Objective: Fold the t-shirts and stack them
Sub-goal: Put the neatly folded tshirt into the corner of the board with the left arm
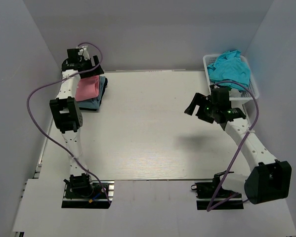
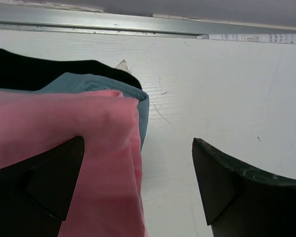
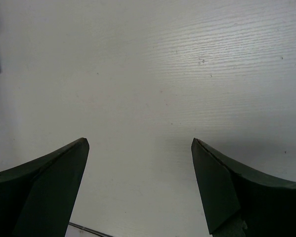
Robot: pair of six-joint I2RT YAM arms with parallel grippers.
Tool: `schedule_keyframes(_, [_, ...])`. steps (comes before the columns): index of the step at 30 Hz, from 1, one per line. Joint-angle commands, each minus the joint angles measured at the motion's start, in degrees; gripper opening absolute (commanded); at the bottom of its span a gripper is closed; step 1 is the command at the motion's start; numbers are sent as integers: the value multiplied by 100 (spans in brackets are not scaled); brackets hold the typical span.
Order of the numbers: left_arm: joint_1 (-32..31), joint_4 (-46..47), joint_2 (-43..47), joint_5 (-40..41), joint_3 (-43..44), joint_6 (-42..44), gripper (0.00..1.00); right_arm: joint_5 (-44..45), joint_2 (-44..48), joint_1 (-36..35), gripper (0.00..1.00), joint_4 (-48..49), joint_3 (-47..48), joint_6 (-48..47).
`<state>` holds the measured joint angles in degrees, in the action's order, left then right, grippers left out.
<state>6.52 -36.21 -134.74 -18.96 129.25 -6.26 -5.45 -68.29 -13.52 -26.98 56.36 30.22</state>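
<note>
Three folded t-shirts lie stacked at the table's far left: a salmon-pink one on top, a grey-blue one under it, and a dark one at the bottom. My left gripper hovers open over the back of this stack. In the left wrist view the pink tee reaches in between the spread fingers, above the grey-blue and dark layers; nothing is clamped. A crumpled teal t-shirt fills the basket. My right gripper hangs open above bare table.
The white lattice basket stands at the far right corner, just behind the right arm. Grey walls close in the back and both sides. A metal rail runs along the table's far edge. Purple cables loop off both arms.
</note>
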Motion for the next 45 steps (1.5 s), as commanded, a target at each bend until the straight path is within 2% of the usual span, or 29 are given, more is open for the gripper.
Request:
schedule_keyframes(1, [-28, 675, 62, -108, 4, -51, 100, -228, -184, 7, 90, 158, -63, -25])
schedule_keyframes(6, [-90, 791, -623, 129, 363, -165, 100, -474, -395, -11, 90, 193, -99, -7])
schedule_keyframes(11, [-90, 957, -677, 129, 153, -278, 100, -632, -475, -2, 90, 246, -134, 19])
schedule_keyframes(16, [-90, 958, -238, -2, 92, -332, 100, -940, -466, -28, 90, 281, -116, 19])
schedule_keyframes(19, [-90, 896, 332, -55, -119, -332, 100, -1071, -387, -28, 90, 343, -177, 54])
schedule_keyframes(26, [-90, 975, 1871, -55, -1910, -332, 100, -1151, -44, -46, 90, 448, -424, 46])
schedule_keyframes(31, [-90, 1931, 2399, -546, -3614, -525, 100, -1203, 88, -46, 90, 448, -450, 81])
schedule_keyframes(38, [-90, 2083, 1970, -566, -4127, -587, 100, -1002, 229, -28, 90, 255, -415, 11])
schedule_keyframes(43, [16, 1477, 1529, -441, -4022, -500, 100, -914, 342, -37, 90, 194, -441, 11])
schedule_keyframes(45, [16, 1633, 1678, -495, -4484, -420, 100, -905, 378, -37, 90, 220, -511, 2])
